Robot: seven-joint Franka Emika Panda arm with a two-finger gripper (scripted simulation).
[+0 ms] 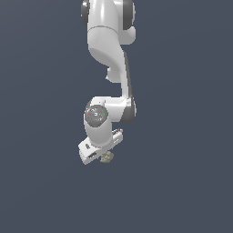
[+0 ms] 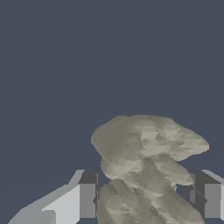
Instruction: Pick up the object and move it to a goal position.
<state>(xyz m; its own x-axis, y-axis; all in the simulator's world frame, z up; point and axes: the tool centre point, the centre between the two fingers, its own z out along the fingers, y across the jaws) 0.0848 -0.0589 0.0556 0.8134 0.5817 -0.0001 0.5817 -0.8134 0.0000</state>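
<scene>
Tan and bumpy, the object [image 2: 144, 166] sat between the two fingers [image 2: 87, 199] of the gripper [image 1: 105, 157], which seemed closed on it. A good move, I think, was to keep squeezing and carry it slowly so it did not slip.

The object [image 2: 146, 168] is a small, bumpy, tan-grey lump like a rock. It sits between the two fingers [image 2: 87, 199], under the white hand.
</scene>
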